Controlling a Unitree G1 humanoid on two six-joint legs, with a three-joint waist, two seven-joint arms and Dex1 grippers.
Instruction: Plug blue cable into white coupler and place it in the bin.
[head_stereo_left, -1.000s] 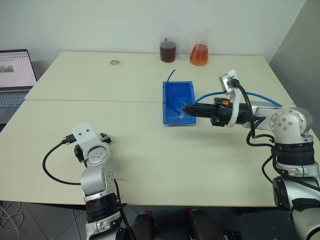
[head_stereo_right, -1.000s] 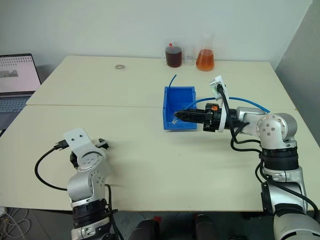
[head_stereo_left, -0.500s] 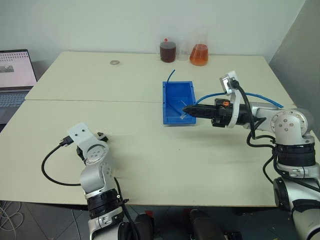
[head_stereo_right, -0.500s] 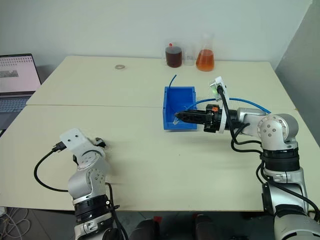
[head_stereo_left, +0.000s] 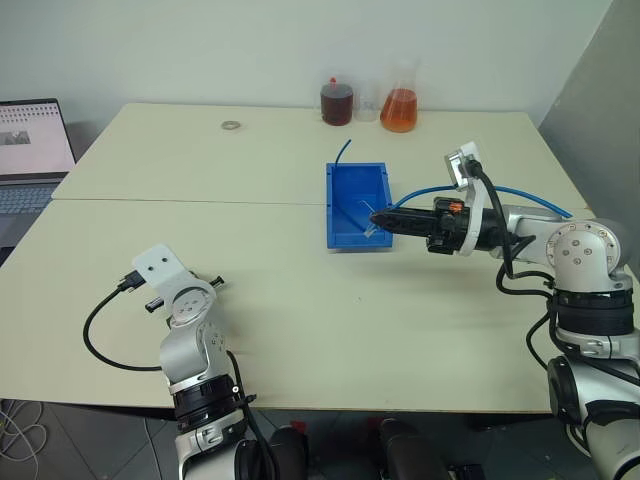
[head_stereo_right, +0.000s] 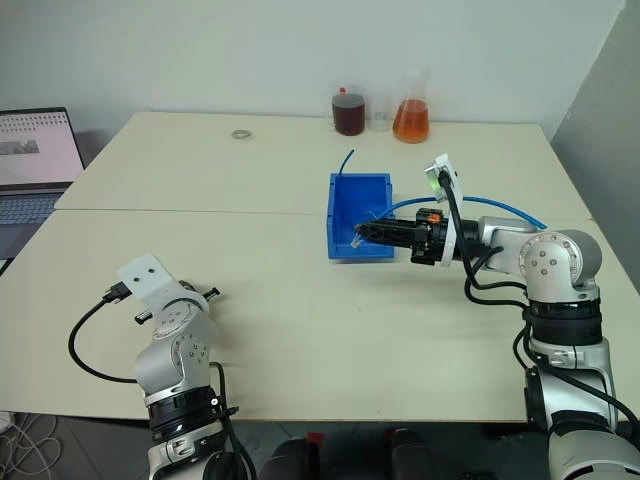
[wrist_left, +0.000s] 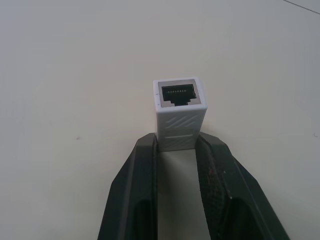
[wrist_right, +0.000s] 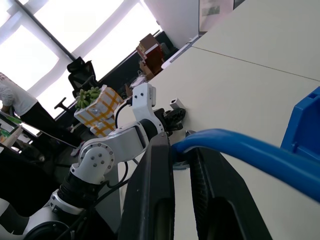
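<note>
The white coupler (wrist_left: 179, 112) stands on the table with its dark socket facing up, and my left gripper (wrist_left: 177, 144) is shut on its lower end near the table's front left (head_stereo_left: 212, 284). My right gripper (head_stereo_left: 378, 217) is shut on the blue cable (wrist_right: 240, 150), held level above the front right corner of the bin (head_stereo_left: 331, 205). The cable's clear plug (head_stereo_left: 367, 231) hangs just past the fingertips over the bin's inside. From the gripper the cable arcs back to the right (head_stereo_left: 525, 190).
A dark-blue cable stub (head_stereo_left: 342, 150) sticks out of the bin's far end. A dark jar (head_stereo_left: 336, 101), a clear cup and an orange flask (head_stereo_left: 398, 108) stand at the table's back edge. A metal ring (head_stereo_left: 230, 125) lies back left, a laptop (head_stereo_left: 30, 150) far left.
My left gripper has closed its fingers on the white coupler and its wrist has rolled a little. The right arm with the cable has stayed put.
</note>
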